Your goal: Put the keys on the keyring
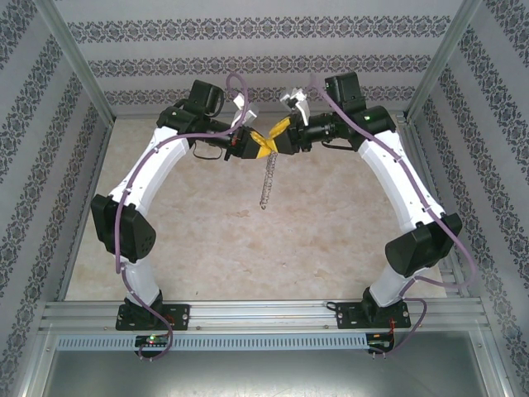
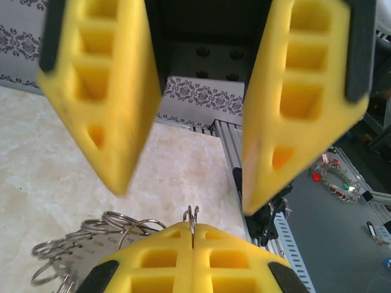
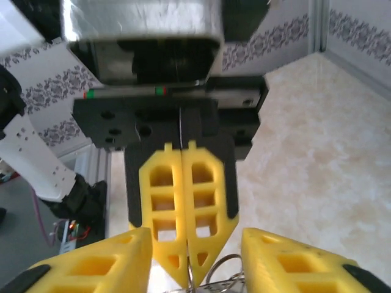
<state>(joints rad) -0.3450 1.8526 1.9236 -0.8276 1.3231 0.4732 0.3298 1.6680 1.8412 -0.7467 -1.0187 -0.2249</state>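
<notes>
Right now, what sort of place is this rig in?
Most likely a purpose-built robot test cell, not a home: an aluminium extrusion frame, patterned wall panels boxing in a marble-look tabletop, and a left arm and right arm bolted to the front rail.

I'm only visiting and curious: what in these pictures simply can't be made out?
- Top view: the dangling keyring is too small to tell what hangs on it.
- Left wrist view: the keyring is partly hidden behind the shut left tool and cut by the bottom edge.
- Same view: the open right tool is blurred.
- Right wrist view: the bottom edge cuts off the keyring.
</notes>
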